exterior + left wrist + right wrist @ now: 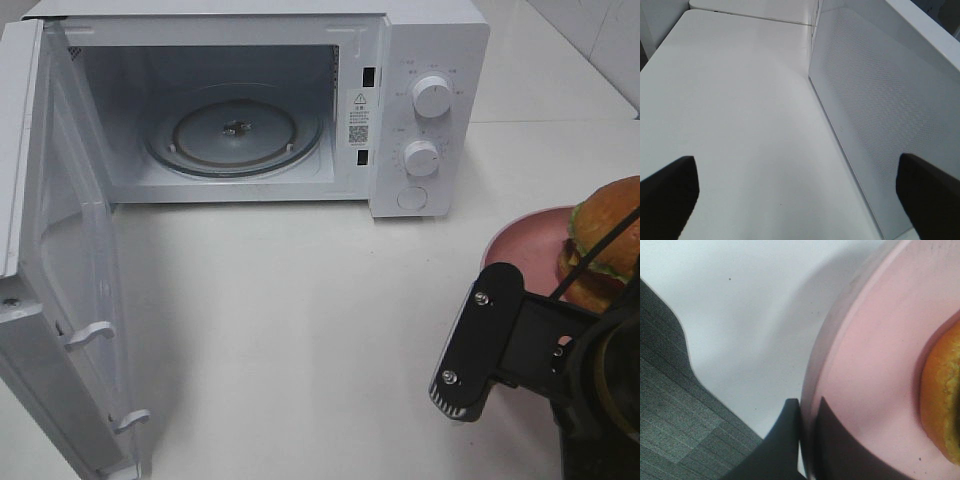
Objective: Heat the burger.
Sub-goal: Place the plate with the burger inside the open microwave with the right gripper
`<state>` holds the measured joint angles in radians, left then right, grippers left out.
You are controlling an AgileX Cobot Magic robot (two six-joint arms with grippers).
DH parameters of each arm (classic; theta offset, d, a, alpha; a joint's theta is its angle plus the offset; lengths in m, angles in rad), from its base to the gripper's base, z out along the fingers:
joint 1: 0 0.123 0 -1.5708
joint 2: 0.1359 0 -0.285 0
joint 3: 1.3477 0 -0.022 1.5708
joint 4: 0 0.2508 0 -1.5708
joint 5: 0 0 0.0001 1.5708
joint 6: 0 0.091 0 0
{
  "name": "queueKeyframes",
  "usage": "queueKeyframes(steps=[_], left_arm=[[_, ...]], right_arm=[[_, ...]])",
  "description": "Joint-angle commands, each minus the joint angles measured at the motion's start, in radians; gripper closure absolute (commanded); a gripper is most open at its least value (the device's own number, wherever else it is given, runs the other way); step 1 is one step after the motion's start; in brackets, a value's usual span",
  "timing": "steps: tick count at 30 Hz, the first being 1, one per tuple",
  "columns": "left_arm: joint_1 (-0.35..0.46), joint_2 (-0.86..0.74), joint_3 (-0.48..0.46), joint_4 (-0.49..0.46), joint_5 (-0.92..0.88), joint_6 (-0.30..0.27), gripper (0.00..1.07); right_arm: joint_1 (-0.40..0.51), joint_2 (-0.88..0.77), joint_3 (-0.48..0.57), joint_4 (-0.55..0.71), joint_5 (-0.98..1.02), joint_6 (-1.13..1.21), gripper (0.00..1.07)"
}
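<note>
While plate [522, 246] holds burger [610, 225], mwave [455, 40] holds turntable [235, 130].

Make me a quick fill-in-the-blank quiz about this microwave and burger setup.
The microwave door stands ___.
The burger sits on a ___ plate.
The right tool pinches the plate's ___.
The left tool holds ___.
Missing words: open, pink, rim, nothing.

The burger [603, 214] and pink plate [524, 250] run off-frame.
</note>
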<state>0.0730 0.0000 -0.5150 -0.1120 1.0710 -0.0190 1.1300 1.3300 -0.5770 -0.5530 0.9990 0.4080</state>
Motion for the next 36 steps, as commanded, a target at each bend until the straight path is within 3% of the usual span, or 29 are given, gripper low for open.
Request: queueKeyframes(steps=[1,30,36], left_arm=[[-0.005,0.000,0.000,-0.002,-0.004,0.002,0.04],[-0.005,0.000,0.000,-0.002,-0.004,0.002,0.04],[-0.005,0.000,0.000,-0.002,-0.004,0.002,0.04]], right_arm=[[0.002,-0.003,0.004,-0.065,0.010,-0.029,1.07],[0.002,-0.003,0.004,-0.145,-0.248,-0.543,1.07],[0.002,-0.003,0.004,-0.168,-0.290,-0.556,1.07]])
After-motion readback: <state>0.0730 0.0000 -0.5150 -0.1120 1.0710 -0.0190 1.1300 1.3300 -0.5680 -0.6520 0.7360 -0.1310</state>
